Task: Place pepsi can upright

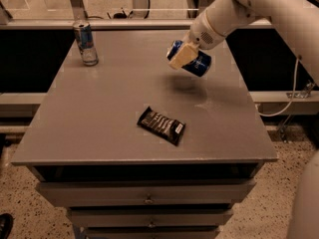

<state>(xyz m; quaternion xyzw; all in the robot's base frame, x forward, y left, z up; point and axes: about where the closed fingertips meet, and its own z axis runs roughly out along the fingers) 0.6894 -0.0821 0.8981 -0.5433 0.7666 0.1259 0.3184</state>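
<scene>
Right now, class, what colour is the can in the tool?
Deep blue; the tool holds the pepsi can above the table, camera view.

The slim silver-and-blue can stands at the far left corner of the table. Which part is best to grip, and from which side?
Probably grip the slim can at mid-height on its round wall, coming level from the open middle of the table: it stands upright, tall and narrow, close to two edges. The gripper, above the right half, is now shut on the tilted pepsi can.
</scene>
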